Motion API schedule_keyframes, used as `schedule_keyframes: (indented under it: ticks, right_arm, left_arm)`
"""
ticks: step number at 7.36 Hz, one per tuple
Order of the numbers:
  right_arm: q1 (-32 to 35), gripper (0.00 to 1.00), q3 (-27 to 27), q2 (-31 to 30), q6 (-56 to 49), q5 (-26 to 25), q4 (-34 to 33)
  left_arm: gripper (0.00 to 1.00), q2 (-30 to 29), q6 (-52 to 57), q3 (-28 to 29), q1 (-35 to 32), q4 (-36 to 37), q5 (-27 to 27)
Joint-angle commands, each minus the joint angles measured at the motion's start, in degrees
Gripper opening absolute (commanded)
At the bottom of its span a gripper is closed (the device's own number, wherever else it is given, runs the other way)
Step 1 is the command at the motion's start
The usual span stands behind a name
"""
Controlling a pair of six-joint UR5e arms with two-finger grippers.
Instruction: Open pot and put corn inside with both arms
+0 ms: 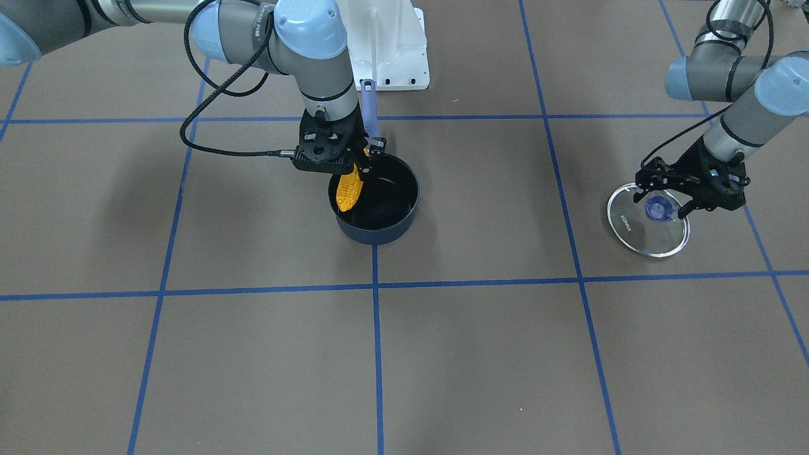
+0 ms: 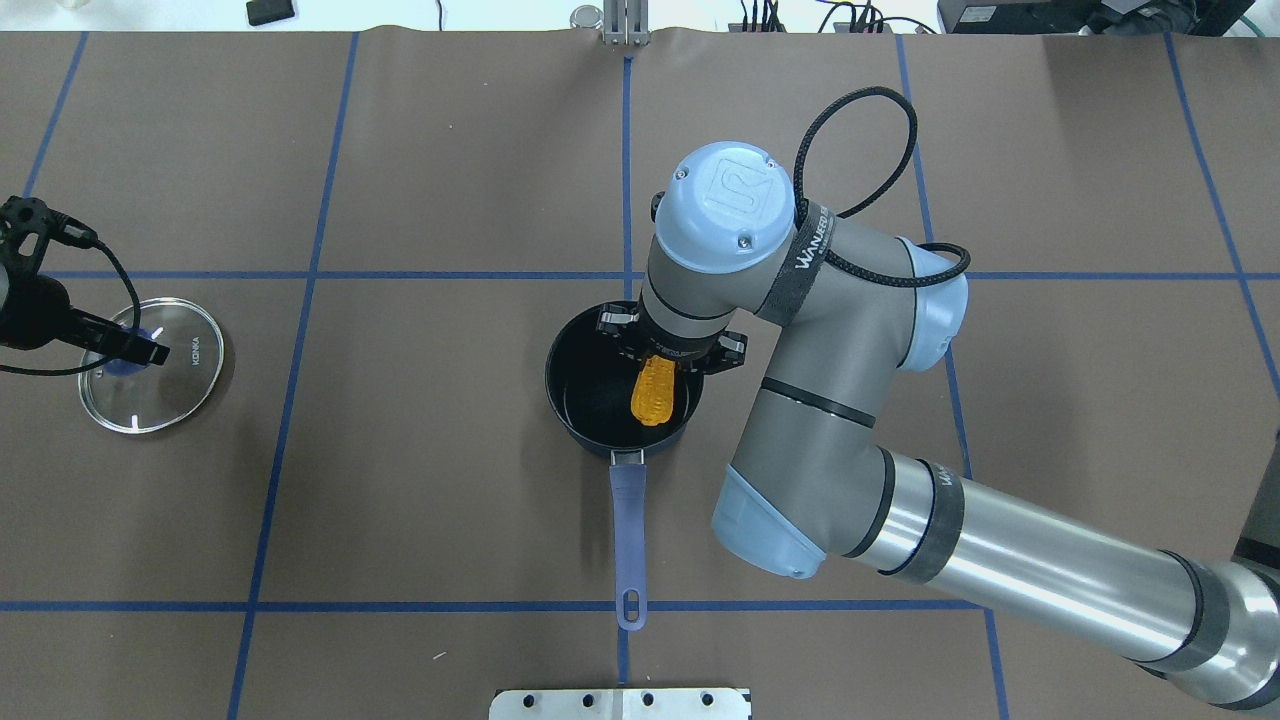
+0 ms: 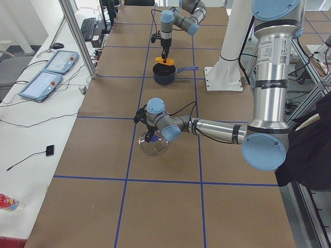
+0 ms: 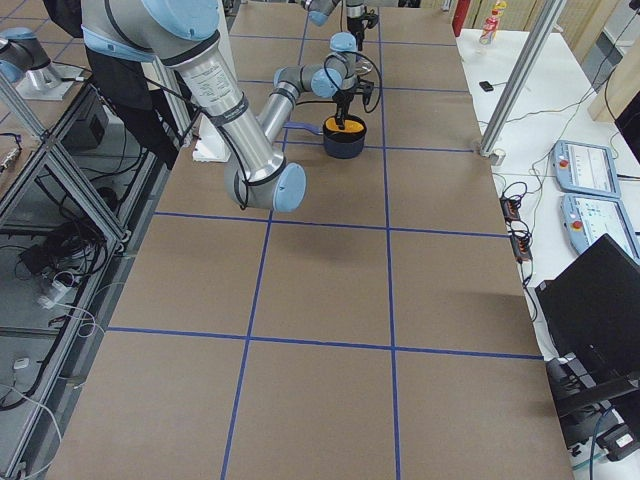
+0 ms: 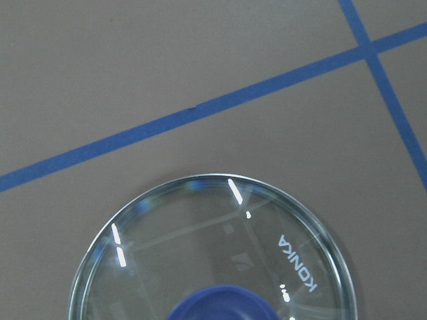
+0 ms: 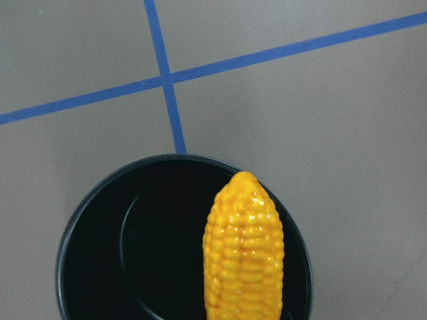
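The dark navy pot (image 1: 374, 235) stands uncovered near the table's middle, and its lavender handle (image 2: 628, 520) points toward the robot's base. My right gripper (image 1: 361, 163) is shut on the yellow corn (image 1: 349, 188) and holds it over the pot's opening, tapered tip pointing away from the wrist. The right wrist view shows the corn (image 6: 243, 253) above the black inside of the pot (image 6: 147, 260). The glass lid (image 1: 638, 230) lies flat on the table far to my left. My left gripper (image 1: 662, 203) is low over it, and its fingers stand open on either side of the blue knob (image 5: 227, 303).
The white base plate (image 1: 392, 44) sits just behind the pot's handle. Blue tape lines cross the brown table cover. Beyond the table's far edge, a side table holds two control pendants (image 3: 49, 72) and cables.
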Motion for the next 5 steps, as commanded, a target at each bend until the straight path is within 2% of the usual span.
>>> schedule_keyframes:
  ticks: [1,2,3,5]
  right_arm:
    - [-1.5,0.17,-2.7,0.7,0.7,-1.6,1.8]
    - [-2.0,0.22,-2.7,0.7,0.7,-2.1,1.8]
    - [-2.7,0.98,-2.2,0.5,0.5,-2.7,1.8]
    - [-2.3,1.0,-1.1,0.3,-0.6,-4.1,1.8]
  left_arm:
    - [0.98,0.1,0.0,-0.8,-3.6,0.2,-5.6]
    - [0.98,0.0,0.0,-0.9,-3.8,0.4,-5.7]
    - [0.98,-0.1,0.0,-0.9,-3.9,0.6,-5.7]
    - [0.98,-0.2,0.1,-0.9,-4.7,0.8,-6.0]
